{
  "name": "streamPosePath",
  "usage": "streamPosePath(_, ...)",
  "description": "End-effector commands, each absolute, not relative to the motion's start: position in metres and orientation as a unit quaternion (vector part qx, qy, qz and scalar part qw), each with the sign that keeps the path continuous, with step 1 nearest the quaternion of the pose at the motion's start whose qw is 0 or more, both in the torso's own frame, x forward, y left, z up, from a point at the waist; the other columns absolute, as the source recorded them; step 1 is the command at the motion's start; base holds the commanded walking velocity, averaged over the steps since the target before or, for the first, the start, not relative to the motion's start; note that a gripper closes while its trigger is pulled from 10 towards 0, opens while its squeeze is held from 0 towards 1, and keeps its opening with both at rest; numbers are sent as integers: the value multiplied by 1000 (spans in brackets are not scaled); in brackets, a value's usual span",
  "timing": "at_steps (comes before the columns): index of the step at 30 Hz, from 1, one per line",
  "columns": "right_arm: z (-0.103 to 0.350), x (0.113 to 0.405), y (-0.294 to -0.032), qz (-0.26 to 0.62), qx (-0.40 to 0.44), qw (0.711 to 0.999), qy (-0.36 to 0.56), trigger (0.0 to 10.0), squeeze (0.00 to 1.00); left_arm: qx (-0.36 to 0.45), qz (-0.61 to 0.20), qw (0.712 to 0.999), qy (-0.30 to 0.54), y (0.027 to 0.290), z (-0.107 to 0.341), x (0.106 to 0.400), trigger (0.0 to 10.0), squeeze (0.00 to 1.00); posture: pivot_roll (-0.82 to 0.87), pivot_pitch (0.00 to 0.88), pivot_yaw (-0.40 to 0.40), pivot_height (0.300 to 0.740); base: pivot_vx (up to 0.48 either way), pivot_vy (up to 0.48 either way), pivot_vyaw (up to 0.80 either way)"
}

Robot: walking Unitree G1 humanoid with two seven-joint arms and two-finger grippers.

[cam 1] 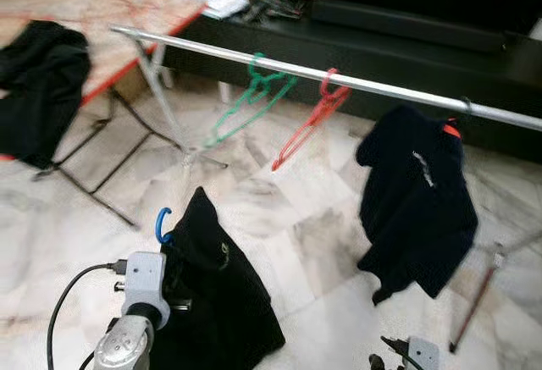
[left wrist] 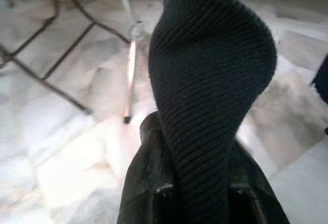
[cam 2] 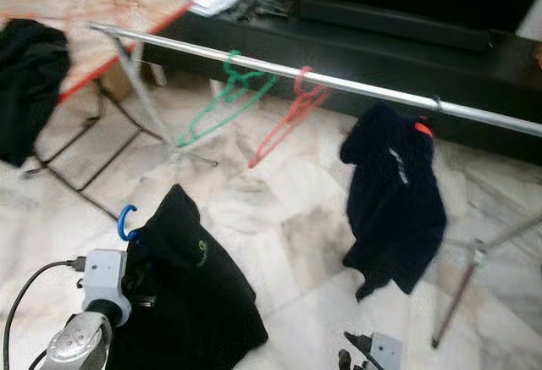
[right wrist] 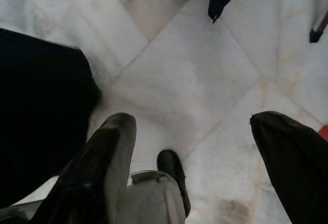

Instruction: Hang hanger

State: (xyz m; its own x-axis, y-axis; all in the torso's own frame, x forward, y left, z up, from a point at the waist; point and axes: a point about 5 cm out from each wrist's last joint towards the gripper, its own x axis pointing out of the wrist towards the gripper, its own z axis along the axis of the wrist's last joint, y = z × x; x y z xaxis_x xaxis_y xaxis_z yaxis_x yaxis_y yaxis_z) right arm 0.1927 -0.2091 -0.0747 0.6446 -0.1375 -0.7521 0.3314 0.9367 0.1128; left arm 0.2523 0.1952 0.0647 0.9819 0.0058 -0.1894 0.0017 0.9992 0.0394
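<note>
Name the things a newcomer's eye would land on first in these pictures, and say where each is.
A long silver rail crosses the room, with a green hanger and a red hanger dangling empty and a dark garment hung further right. Nearer, the left claw holds a black garment on a blue-hooked hanger.

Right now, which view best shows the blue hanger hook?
The left eye view: the blue hanger hook curls clear above the black garment the left gripper holds. The right eye view shows it similarly; the left wrist view catches just a blue sliver.

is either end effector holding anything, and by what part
The left end effector is shut on the black garment on the blue hanger, gripping the knit fabric near its top. The right end effector is open and holds nothing.
</note>
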Motion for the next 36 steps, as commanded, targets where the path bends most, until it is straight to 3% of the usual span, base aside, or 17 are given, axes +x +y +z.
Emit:
streamPosePath(1, -80, 180, -217, -160, 133, 886, 413, 10000, 0, 25, -18, 997, 71, 188, 72, 255, 10000, 0, -9, 170, -39, 740, 382, 0, 0)
streamPosePath(14, -78, 183, -218, -156, 121, 888, 415, 10000, 0, 31, -47, 996, 75, 184, 70, 253, 10000, 0, -6, 172, -43, 740, 464, 0, 0)
streamPosePath(27, -79, 183, -216, -155, 124, 887, 416, 10000, 0, 35, -69, 994, 79, 177, 68, 251, 10000, 0, -3, 178, -46, 740, 472, 0, -780)
streamPosePath(36, -77, 186, -215, -152, 128, 892, 405, 10000, 0, 37, -90, 991, 87, 170, 64, 247, 10000, 0, -2, 178, -51, 740, 274, 0, 0)
